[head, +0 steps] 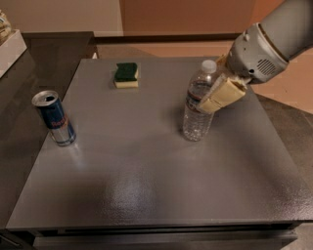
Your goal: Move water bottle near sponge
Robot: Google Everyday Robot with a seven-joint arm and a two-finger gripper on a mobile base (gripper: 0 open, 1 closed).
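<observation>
Grey matte square tabletop [146, 195], soft glare near; dark counter [54, 51] at far left; tan wall [186, 14], peach floor [161, 49] beyond far edge.

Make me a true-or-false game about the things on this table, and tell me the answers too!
1. The water bottle stands upright on the table. True.
2. The sponge lies right against the water bottle. False: it sits well apart from it, farther back and toward the picture's left.
3. The gripper is at the water bottle, up by its label. True.
4. The can has tipped over on its side. False: it stands upright near the table's left edge in the picture.
5. The water bottle has lost its cap. False: a white cap is on top.
</observation>
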